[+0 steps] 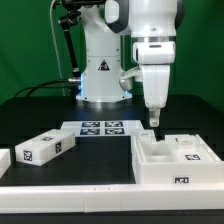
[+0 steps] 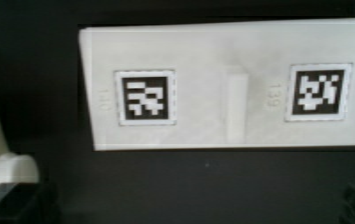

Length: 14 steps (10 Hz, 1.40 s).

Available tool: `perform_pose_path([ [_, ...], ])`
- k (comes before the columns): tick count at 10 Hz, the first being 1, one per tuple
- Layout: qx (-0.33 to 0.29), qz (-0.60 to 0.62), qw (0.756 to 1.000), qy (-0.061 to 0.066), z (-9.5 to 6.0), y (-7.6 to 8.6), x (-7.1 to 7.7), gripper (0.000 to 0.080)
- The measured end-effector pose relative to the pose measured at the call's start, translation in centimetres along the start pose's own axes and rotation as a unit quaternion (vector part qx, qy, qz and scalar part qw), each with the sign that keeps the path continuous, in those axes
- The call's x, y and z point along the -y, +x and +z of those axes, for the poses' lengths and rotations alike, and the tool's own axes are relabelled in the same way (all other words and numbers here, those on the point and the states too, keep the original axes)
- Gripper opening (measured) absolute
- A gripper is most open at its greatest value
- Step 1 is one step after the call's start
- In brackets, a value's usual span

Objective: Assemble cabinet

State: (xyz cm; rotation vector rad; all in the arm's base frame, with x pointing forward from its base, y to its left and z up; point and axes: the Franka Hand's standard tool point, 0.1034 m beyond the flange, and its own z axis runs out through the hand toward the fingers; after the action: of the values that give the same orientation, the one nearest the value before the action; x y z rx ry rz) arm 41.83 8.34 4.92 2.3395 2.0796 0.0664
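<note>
**Desk:** What are you looking at, biggest first?

**Me:** I'm looking at the black table [image 1: 100, 165], with the arm [image 1: 150, 45] reaching down on the exterior view's right. The cabinet [image 1: 172, 168] is sitting at the lower right of the frame, open side up, with its compartments showing.

**Desk:** And the claw?

**Me:** The claw [image 1: 154, 122] is hanging released over the table just behind the cabinet's rear edge, near its upper-left corner in the frame. In the wrist view the fingers [image 2: 10, 200] are standing wide apart with nothing between them, so I'm carrying nothing.

**Desk:** Why are you parking it there?

**Me:** I'm judging it as a line-up on the cabinet, since wide jaws are leaving room to straddle a wall or push it. A white face bearing two tags [image 2: 147, 97] is filling the wrist view. I'm taking it for part of the cabinet, though I can't tell which part.

**Desk:** Is anything getting in the way?

**Me:** Nothing is crowding me, I'm thinking. A loose block [image 1: 45, 147] is lying at the middle left, well apart from the cabinet. The marker board [image 1: 100, 127] is lying flat in the centre, near the claw but too low to be obstructing. A white strip [image 1: 70, 186] is running along the whole bottom, and a small piece [image 1: 4, 158] is showing at the left edge, cut off.
</note>
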Motion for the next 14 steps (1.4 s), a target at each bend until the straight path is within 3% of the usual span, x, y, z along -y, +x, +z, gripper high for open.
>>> perform_pose_path([
  [5, -0.004, 0.009, 1.000, 0.014, 2.1, -1.4, 0.6, 0.0796],
  [8, -0.007, 0.012, 1.000, 0.022, 3.2, -1.5, 1.2, 0.0796],
  [11, -0.008, 0.012, 1.000, 0.023, 3.3, -1.4, 1.4, 0.0796],
  [14, -0.009, 0.013, 1.000, 0.025, 3.6, -1.4, 1.6, 0.0379],
])
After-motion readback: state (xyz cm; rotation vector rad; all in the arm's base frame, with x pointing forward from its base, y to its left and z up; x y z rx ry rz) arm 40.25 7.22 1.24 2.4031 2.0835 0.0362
